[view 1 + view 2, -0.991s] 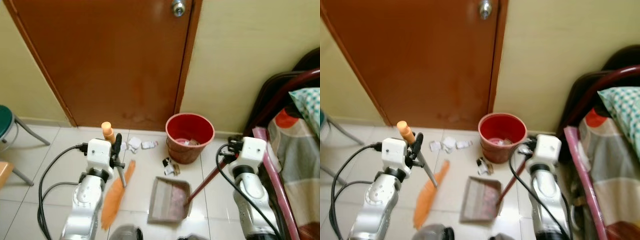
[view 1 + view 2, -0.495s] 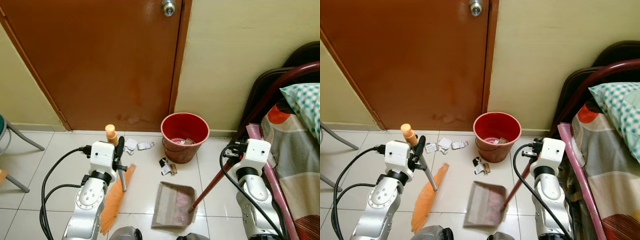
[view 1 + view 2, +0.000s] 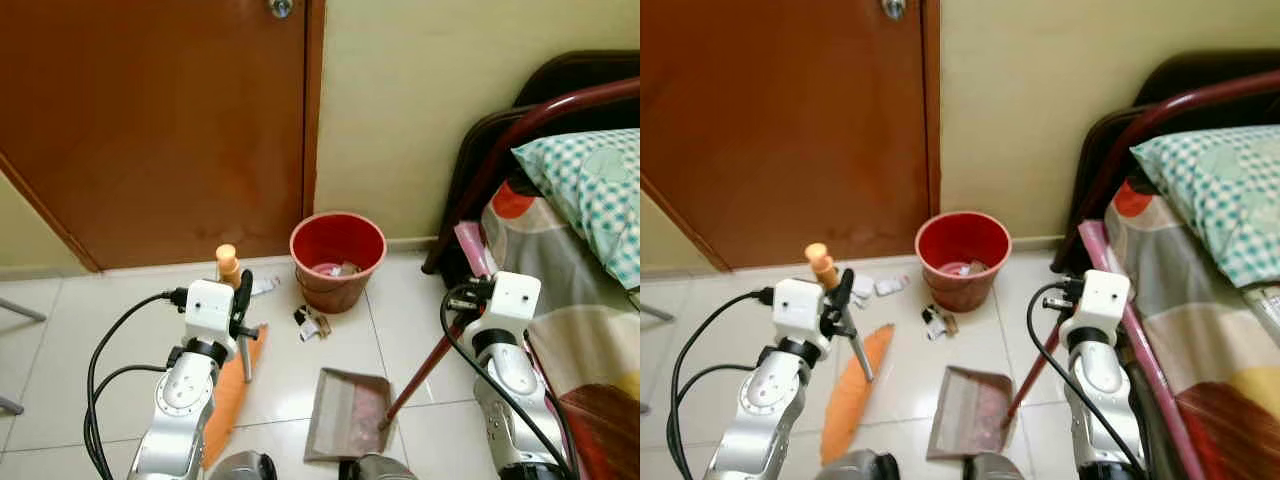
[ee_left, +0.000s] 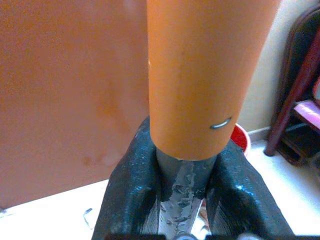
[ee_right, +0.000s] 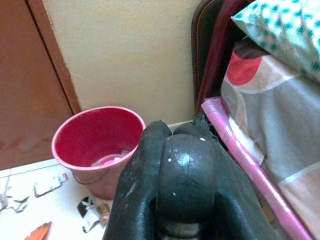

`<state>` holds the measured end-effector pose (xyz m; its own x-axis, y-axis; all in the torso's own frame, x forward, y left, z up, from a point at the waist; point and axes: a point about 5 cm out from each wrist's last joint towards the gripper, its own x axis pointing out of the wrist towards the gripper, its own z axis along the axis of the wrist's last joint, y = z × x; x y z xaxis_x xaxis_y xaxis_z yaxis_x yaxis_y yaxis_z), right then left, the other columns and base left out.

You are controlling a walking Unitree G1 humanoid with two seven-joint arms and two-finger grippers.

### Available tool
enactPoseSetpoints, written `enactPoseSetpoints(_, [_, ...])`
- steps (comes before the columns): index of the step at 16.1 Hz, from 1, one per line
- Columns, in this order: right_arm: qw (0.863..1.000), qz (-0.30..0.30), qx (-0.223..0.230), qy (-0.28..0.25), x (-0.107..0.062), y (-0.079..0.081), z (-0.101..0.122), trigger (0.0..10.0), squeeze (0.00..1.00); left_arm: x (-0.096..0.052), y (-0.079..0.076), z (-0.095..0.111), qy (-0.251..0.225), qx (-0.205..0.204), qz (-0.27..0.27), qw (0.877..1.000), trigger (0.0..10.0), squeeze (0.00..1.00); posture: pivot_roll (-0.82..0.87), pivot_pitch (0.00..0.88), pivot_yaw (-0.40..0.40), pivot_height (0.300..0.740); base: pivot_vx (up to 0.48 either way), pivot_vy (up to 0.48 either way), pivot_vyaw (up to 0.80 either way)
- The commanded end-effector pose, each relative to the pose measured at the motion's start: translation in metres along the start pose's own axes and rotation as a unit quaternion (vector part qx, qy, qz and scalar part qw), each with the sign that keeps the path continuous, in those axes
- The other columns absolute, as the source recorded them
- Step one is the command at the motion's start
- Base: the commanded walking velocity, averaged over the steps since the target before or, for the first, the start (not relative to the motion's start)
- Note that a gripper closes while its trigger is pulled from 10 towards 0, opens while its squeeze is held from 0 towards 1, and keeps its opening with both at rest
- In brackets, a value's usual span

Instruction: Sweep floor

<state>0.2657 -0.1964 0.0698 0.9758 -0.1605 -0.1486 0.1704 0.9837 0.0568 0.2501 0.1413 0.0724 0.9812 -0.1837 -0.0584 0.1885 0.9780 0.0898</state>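
- The left tool [image 4: 182, 200] is clenched on the grey metal shaft of an orange-bristled broom [image 3: 228, 400]; its black fingers [image 4: 131, 190] press the shaft from both sides just under the broom's orange plastic handle end [image 3: 228, 262].
- The broom stands tilted, its bristle head resting on the pale tiled floor [image 3: 90, 340] beside the left arm.
- The right tool [image 5: 185, 190] is clamped on the rounded black top of a dark red rod, the long handle [image 3: 425, 368] of a grey-brown flat dustpan [image 3: 347, 415].
- That handle slants down from the right arm to the pan, which lies on the tiles between the two arms with some dust in its tray.
- A round red plastic bucket [image 3: 337, 258] stands on the floor against the cream wall [image 3: 400, 100], next to a brown wooden door [image 3: 150, 120]; scraps of paper lie inside it.
- Small crumpled litter pieces [image 3: 311, 322] lie just in front of the bucket, and white paper bits [image 3: 880, 286] lie near the door by the broom's handle end.
- On the robot's right is a bed with a dark red curved frame [image 3: 520, 130], a patterned cover and a teal checked pillow [image 3: 585, 190].
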Motion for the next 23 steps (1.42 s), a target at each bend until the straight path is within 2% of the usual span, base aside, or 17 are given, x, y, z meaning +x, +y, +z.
enactPoseSetpoints(1, [0.999, 0.009, 0.004, -0.032, 0.0037, 0.0028, 0.0190, 10.0, 0.00, 0.0012, 0.0007, 0.0083, -0.015, -0.003, 0.005, 1.000, 10.0, 0.00, -0.01, 0.107, -0.053, 0.740, 0.000, 0.000, 0.00])
enactPoseSetpoints(6, [1.000, 0.004, 0.001, -0.021, -0.0003, -0.0034, 0.0159, 10.0, 0.00, -0.0038, -0.0016, 0.0048, -0.011, -0.011, -0.013, 1.000, 10.0, 0.00, -0.02, 0.111, -0.054, 0.740, 0.000, 0.000, -0.58])
enactPoseSetpoints(10, [1.000, 0.004, 0.000, -0.021, 0.0019, -0.0016, 0.0166, 10.0, 0.00, -0.0005, -0.0012, 0.0055, -0.011, -0.008, -0.016, 1.000, 10.0, 0.00, -0.02, 0.090, -0.043, 0.740, 0.246, 0.000, 0.00])
enactPoseSetpoints(20, [1.000, -0.004, -0.008, -0.018, 0.0073, -0.0059, 0.0142, 10.0, 0.00, 0.0023, -0.0054, 0.0044, -0.010, -0.005, -0.030, 0.999, 10.0, 0.00, -0.01, 0.072, -0.034, 0.740, 0.024, 0.000, 0.00])
enactPoseSetpoints(23, [1.000, -0.004, -0.006, -0.017, 0.0083, -0.0046, 0.0133, 10.0, 0.00, 0.0026, -0.0065, 0.0050, -0.011, -0.004, -0.034, 0.999, 10.0, 0.00, -0.01, 0.071, -0.032, 0.740, 0.255, 0.000, -0.74])
